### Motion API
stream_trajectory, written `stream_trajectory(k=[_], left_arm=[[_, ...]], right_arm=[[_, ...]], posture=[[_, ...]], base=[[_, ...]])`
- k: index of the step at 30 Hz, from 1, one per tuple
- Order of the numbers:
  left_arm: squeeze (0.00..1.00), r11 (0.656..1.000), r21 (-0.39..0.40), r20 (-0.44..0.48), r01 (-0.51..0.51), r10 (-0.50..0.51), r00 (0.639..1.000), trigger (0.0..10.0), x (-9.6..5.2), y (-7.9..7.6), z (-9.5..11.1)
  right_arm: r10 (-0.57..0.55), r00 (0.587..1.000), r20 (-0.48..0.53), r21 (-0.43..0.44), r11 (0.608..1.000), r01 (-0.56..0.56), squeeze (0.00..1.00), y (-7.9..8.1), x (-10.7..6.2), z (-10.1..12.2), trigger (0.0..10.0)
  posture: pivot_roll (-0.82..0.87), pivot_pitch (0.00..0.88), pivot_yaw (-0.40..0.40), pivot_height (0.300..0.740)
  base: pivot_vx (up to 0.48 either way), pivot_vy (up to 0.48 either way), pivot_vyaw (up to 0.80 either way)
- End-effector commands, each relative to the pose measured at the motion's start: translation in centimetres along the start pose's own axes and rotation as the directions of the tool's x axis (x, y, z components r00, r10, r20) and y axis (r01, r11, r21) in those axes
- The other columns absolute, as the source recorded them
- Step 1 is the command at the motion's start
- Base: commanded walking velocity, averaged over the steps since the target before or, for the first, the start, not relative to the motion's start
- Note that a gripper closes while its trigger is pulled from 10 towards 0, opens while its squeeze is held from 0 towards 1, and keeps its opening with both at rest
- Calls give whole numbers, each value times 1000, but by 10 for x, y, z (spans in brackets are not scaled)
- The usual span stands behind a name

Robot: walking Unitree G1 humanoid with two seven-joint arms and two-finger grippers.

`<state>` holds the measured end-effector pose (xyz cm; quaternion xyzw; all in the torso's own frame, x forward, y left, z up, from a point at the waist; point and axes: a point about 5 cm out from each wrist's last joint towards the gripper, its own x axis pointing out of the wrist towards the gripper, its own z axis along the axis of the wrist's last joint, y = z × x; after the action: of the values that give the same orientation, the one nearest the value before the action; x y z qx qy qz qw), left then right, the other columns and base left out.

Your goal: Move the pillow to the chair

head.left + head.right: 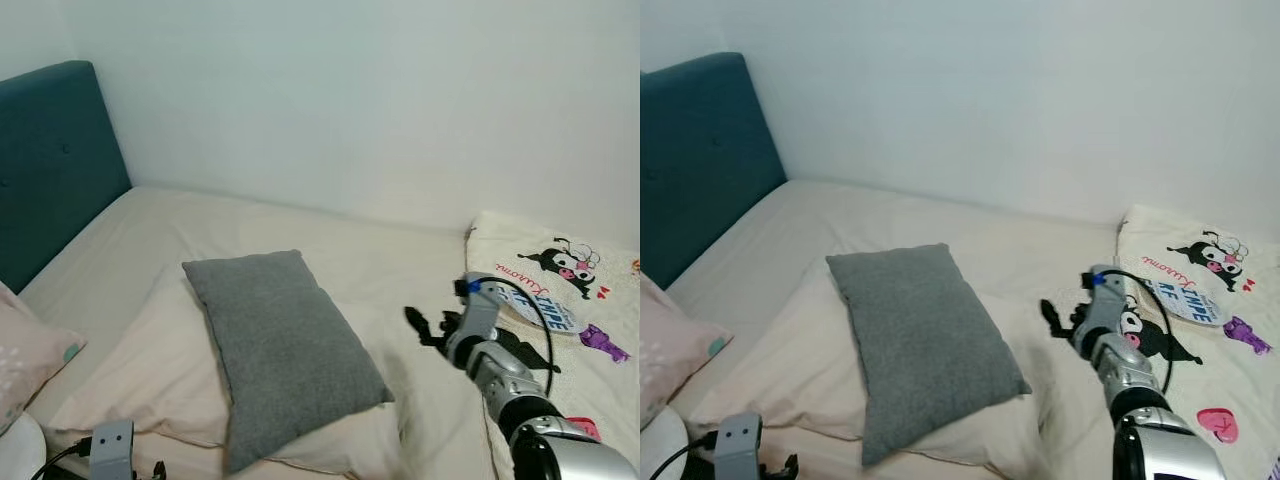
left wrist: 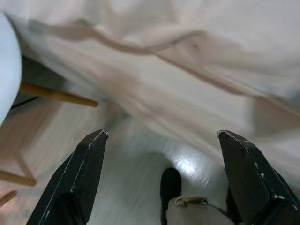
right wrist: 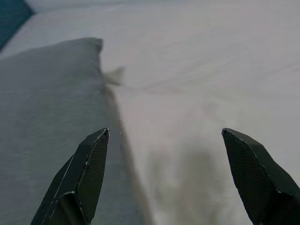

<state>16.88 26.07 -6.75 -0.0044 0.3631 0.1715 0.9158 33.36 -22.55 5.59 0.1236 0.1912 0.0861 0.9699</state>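
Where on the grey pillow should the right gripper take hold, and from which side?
Probably the long right edge of the grey pillow, approached from the robot's right. That edge faces the open right gripper, which is apart from it, and rises off the cream pillow beneath.

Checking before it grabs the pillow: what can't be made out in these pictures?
- Left gripper: its arm is cut off by the left eye view's bottom edge.
- Bedding in left wrist view: blurred.
- Grey pillow: its underside is hidden against the cream pillow.
- Pink pillow: cut off at the edge.
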Motion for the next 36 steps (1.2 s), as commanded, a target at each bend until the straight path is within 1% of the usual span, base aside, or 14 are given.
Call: stream_trajectory(k=[1, 5, 6, 11, 13, 18, 22, 23, 24, 25, 30, 32, 33, 36], left_arm=[[0, 999, 5, 12, -46, 46, 999, 10000, 2, 13, 6], [0, 998, -5, 19, -61, 61, 998, 10000, 2, 16, 9], [0, 997, -12, 23, -72, 73, 997, 10000, 3, 19, 12], [0, 995, 8, 28, -95, 94, 995, 10000, 4, 22, 16], [0, 995, 24, 41, -98, 97, 994, 10000, 5, 22, 19], [0, 995, 20, 49, -97, 96, 994, 10000, 5, 21, 21], [0, 996, 20, 82, -82, 81, 993, 10000, 7, 17, 28], [0, 996, 20, 82, -82, 81, 993, 10000, 7, 17, 28], [0, 997, 26, 114, -73, 70, 991, 10000, 9, 15, 36], [0, 997, 30, 128, -71, 67, 989, 10000, 10, 15, 40], [0, 997, 34, 163, -67, 60, 985, 10000, 11, 14, 48], [0, 997, 59, 239, -57, 41, 970, 10000, 12, 12, 66], [0, 996, 71, 289, -54, 31, 957, 10000, 13, 11, 78], [0, 996, 71, 310, -53, 29, 950, 10000, 12, 11, 83]], right_arm=[[40, 999, 10, 19, 999, -40, 0, 5, 3, 5, 10000], [54, 999, 4, 20, 998, -54, 0, 7, 3, 5, 10000], [73, 997, 1, 30, 997, -73, 0, 8, 4, 4, 10000], [90, 996, -6, 46, 995, -89, 0, 10, 4, 3, 10000], [82, 997, -11, 64, 995, -81, 0, 9, 3, 2, 10000], [49, 999, -21, 90, 995, -47, 0, 4, 2, 0, 10000], [2, 1000, -11, 144, 990, 0, 0, -3, -1, 0, 10000], [2, 1000, -11, 144, 990, 0, 0, -3, -1, 0, 10000], [-10, 1000, 25, 193, 981, 5, 0, -5, -2, 3, 10000], [-14, 999, 35, 202, 979, 7, 0, -6, -2, 3, 10000], [-17, 999, 45, 208, 978, 7, 0, -7, -3, 4, 10000], [-20, 997, 73, 228, 974, 2, 0, -8, -3, 7, 10000], [-17, 996, 92, 253, 967, -7, 0, -7, -3, 8, 10000], [-14, 995, 103, 274, 962, -15, 0, -7, -3, 8, 10000]], posture=[[-67, 0, -71, 711], [-68, 0, -72, 701], [-69, 0, -70, 691], [-70, 0, -69, 671], [-70, 0, -69, 661], [-70, 0, -69, 641], [-72, 0, -68, 621], [-72, 0, -68, 621], [-72, 0, -67, 617], [-71, 0, -65, 617], [-71, 0, -61, 617], [-65, 0, -58, 617], [-62, 0, -56, 617], [-60, 0, -55, 617]], base=[[0, 0, 0], [0, 0, 0], [0, 0, 0], [-109, 192, 0], [0, 0, 0], [0, 0, 0], [0, 0, 0], [0, 0, 0], [0, 0, 0], [0, 0, 0], [0, 0, 0], [0, 0, 0], [0, 0, 0], [0, 0, 0]])
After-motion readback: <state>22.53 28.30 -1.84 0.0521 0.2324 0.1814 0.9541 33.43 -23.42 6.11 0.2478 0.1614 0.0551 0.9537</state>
